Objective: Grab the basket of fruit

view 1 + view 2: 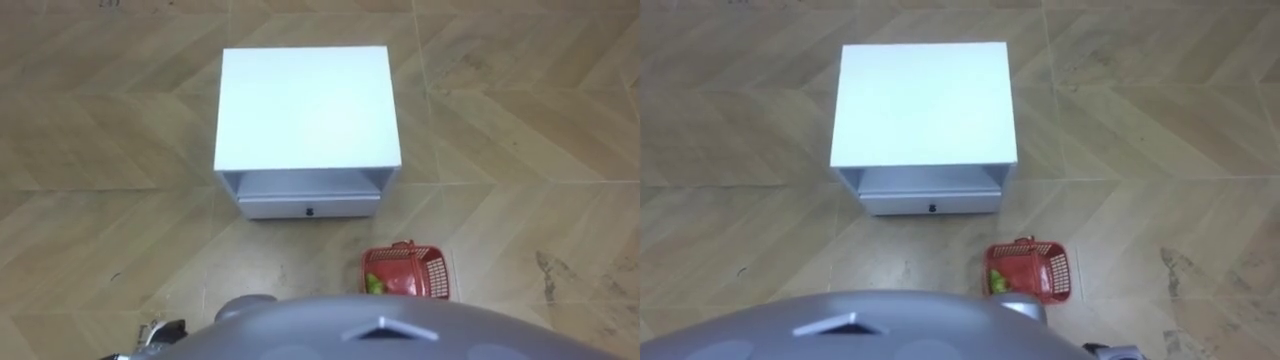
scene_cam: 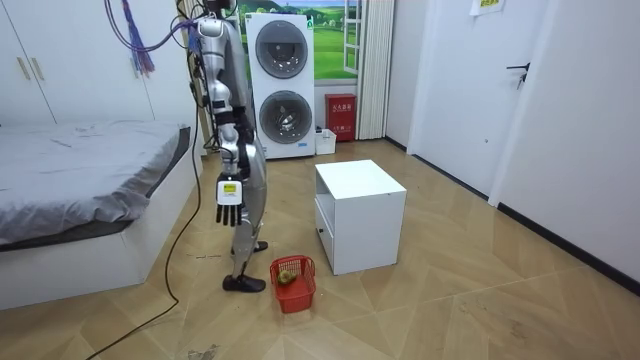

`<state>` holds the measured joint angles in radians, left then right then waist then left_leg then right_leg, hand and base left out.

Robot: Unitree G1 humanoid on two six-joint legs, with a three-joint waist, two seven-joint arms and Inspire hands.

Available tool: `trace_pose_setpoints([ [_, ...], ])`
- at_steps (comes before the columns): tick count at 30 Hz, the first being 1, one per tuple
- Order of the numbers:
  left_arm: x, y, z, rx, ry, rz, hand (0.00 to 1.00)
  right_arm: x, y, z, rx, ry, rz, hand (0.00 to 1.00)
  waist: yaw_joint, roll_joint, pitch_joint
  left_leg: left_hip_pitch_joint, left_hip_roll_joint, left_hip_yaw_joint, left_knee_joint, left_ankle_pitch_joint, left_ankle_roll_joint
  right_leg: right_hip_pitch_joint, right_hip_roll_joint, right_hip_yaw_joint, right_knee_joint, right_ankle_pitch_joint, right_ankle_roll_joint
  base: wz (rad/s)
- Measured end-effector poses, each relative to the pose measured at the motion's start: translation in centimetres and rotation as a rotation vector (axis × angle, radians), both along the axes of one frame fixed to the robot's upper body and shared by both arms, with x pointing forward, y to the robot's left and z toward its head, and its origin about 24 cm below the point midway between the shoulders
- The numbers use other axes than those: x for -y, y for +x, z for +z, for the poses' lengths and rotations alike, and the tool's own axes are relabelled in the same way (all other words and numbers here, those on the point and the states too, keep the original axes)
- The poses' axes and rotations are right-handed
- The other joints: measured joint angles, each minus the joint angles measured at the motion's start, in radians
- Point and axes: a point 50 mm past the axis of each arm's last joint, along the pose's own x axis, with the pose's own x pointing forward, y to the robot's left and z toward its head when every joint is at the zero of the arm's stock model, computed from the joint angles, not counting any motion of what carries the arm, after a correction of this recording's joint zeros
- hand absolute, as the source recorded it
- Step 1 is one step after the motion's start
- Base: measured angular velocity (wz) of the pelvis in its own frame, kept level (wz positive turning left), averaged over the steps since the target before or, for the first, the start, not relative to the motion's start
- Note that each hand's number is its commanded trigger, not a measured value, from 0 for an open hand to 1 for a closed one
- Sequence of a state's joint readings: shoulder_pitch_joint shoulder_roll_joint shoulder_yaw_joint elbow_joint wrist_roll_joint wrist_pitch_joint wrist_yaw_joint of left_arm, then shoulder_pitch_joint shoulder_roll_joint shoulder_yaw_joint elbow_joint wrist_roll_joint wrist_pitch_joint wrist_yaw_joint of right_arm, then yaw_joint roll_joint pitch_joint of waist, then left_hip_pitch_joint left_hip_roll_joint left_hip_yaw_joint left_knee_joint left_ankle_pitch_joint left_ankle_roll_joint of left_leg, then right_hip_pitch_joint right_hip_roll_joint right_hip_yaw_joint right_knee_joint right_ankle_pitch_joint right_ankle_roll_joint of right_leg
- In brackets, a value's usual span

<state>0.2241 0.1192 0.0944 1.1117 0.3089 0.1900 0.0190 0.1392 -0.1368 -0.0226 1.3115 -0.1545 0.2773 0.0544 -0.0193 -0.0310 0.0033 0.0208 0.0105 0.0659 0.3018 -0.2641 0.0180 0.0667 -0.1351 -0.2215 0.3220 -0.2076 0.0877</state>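
Observation:
A red plastic fruit basket (image 1: 428, 274) with a handle stands on the wooden floor, a little to the right of my feet. A green fruit (image 1: 374, 285) lies inside it. In the room view I stand upright between the bed and the white cabinet, with the basket (image 2: 293, 283) just in front of my feet. My right hand (image 2: 229, 195) hangs at my side with straight fingers, well above the basket and holding nothing. A bit of my left hand (image 1: 162, 333) shows at the lower left edge of the left eye view.
A white cabinet (image 1: 305, 105) with a low drawer (image 1: 310, 208) stands straight ahead, beyond the basket. Behind me is a bed (image 2: 80, 190). Stacked washing machines (image 2: 280, 85) stand at the back wall.

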Motion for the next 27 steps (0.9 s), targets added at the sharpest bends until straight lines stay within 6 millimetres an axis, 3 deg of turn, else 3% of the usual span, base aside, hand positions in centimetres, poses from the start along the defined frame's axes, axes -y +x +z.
trace_pose_setpoints([
  [4, -0.3, 0.4, 0.0, 0.013, 0.004, 0.004, 0.0, 0.6, 0.5, 0.1, 0.028, -0.026, 0.004, 0.0, 0.001, 0.009, 0.0008, -0.079, -0.016, 0.008, 0.096, -0.03, 0.036, -0.091, -0.035, 0.001, 0.109, 0.0, 0.0, -0.02],
  [7, -1.3, 1.5, 0.3, 0.049, 0.023, 0.033, 0.0, 1.0, 2.6, 0.2, 0.084, -0.043, 0.025, 0.0, 0.007, 0.012, -0.0024, -0.193, -0.023, 0.02, 0.184, -0.05, 0.073, -0.209, -0.07, 0.014, 0.217, 0.0, 0.002, 0.04],
  [8, -1.8, 1.8, 0.4, 0.059, 0.033, 0.036, 0.0, 1.1, 3.1, 0.2, 0.097, -0.045, 0.027, 0.0, 0.001, 0.015, 0.0056, -0.237, -0.026, 0.027, 0.234, -0.062, 0.092, -0.264, -0.088, 0.024, 0.362, -0.01, 0.0, 0.42],
  [9, -2.5, 2.2, 0.6, 0.073, 0.049, 0.033, 0.0, 1.0, 3.0, 0.2, 0.097, -0.044, 0.023, 0.0, 0.001, -0.001, 0.0051, -0.272, -0.042, 0.022, 0.276, -0.074, 0.105, -0.298, -0.109, 0.034, 0.558, -0.016, -0.007, 0.49],
  [10, -2.8, 2.3, 0.7, 0.078, 0.057, 0.031, 0.0, 1.1, 3.2, 0.2, 0.101, -0.045, 0.023, 0.0, 0.01, -0.01, 0.0042, -0.291, -0.049, 0.025, 0.299, -0.082, 0.11, -0.308, -0.109, 0.051, 0.652, -0.016, -0.008, 0.25],
  [11, -3.3, 2.7, 0.9, 0.089, 0.07, 0.03, 0.0, 1.3, 4.2, 0.3, 0.128, -0.057, 0.019, 0.0, 0.04, -0.026, 0.0021, -0.343, -0.061, 0.036, 0.361, -0.102, 0.119, -0.329, -0.102, 0.085, 0.825, -0.011, -0.016, -0.03],
  [13, -3.5, 3.6, 1.0, 0.115, 0.082, 0.041, 0.0, 2.2, 6.7, 0.8, 0.214, -0.091, 0.001, 0.0, 0.058, -0.04, -0.0028, -0.455, -0.076, 0.038, 0.482, -0.132, 0.133, -0.317, -0.098, 0.086, 0.979, 0.0, -0.03, 0.05],
  [15, -3.7, 5.6, 1.2, 0.147, 0.108, 0.044, 0.0, 2.3, 10.8, 1.5, 0.354, -0.11, -0.047, 0.0, 0.056, -0.054, 0.0083, -0.629, -0.092, 0.039, 0.658, -0.171, 0.147, -0.274, -0.068, 0.094, 1.052, -0.004, -0.021, 0.3],
  [16, -3.8, 6.2, 1.3, 0.162, 0.113, 0.05, 0.0, 2.2, 11.8, 1.6, 0.389, -0.106, -0.056, 0.0, 0.055, -0.058, 0.008, -0.68, -0.097, 0.039, 0.706, -0.181, 0.15, -0.271, -0.061, 0.095, 1.066, -0.004, -0.021, 0.24],
  [18, -3.9, 9.4, 1.9, 0.228, 0.147, 0.045, 0.0, 1.6, 15.2, 2.5, 0.507, -0.088, -0.038, 0.0, 0.069, -0.073, 0.0104, -0.878, -0.112, 0.049, 0.91, -0.229, 0.15, -0.275, -0.037, 0.129, 1.123, -0.013, -0.01, 0.22],
  [19, -3.8, 10.1, 2.0, 0.24, 0.155, 0.039, 0.0, 1.4, 15.8, 2.6, 0.528, -0.083, -0.037, 0.0, 0.075, -0.077, 0.0129, -0.92, -0.112, 0.059, 0.964, -0.24, 0.153, -0.28, -0.038, 0.139, 1.143, -0.016, -0.006, 0.19],
  [20, -3.7, 11.2, 2.3, 0.27, 0.166, 0.041, 0.0, 1.3, 16.7, 2.9, 0.563, -0.075, -0.042, 0.0, 0.083, -0.085, 0.0192, -1.001, -0.112, 0.079, 1.072, -0.263, 0.158, -0.296, -0.04, 0.17, 1.215, -0.064, 0.005, 0.23],
  [21, -3.6, 12.0, 2.4, 0.3, 0.169, 0.038, 0.0, 1.2, 16.9, 2.9, 0.581, -0.065, -0.049, 0.0, 0.079, -0.083, 0.0235, -1.064, -0.112, 0.089, 1.17, -0.28, 0.16, -0.313, -0.04, 0.171, 1.322, -0.149, 0.001, 0.26],
  [23, -3.4, 12.6, 2.6, 0.337, 0.165, 0.037, 0.0, 1.0, 16.6, 2.8, 0.582, -0.051, -0.055, 0.0, 0.081, -0.083, 0.0271, -1.136, -0.112, 0.097, 1.282, -0.301, 0.156, -0.334, -0.04, 0.172, 1.455, -0.22, -0.021, 0.21],
  [25, -3.4, 12.7, 2.6, 0.348, 0.16, 0.047, 0.0, 1.0, 15.7, 2.5, 0.564, -0.046, -0.095, 0.0, 0.081, -0.096, 0.0335, -1.185, -0.112, 0.113, 1.353, -0.306, 0.157, -0.354, -0.05, 0.179, 1.562, -0.259, -0.035, 0.12],
  [26, -3.4, 12.2, 2.5, 0.343, 0.159, 0.062, 0.0, 1.1, 15.2, 2.3, 0.562, -0.044, -0.132, 0.0, 0.08, -0.107, 0.038, -1.21, -0.112, 0.129, 1.382, -0.306, 0.157, -0.365, -0.06, 0.19, 1.615, -0.283, -0.04, 0.09],
  [27, -3.4, 11.4, 2.2, 0.325, 0.157, 0.075, 0.0, 1.2, 14.7, 2.2, 0.564, -0.044, -0.168, 0.0, 0.07, -0.112, 0.037, -1.229, -0.113, 0.137, 1.409, -0.306, 0.157, -0.364, -0.063, 0.191, 1.65, -0.31, -0.041, 0.1],
])
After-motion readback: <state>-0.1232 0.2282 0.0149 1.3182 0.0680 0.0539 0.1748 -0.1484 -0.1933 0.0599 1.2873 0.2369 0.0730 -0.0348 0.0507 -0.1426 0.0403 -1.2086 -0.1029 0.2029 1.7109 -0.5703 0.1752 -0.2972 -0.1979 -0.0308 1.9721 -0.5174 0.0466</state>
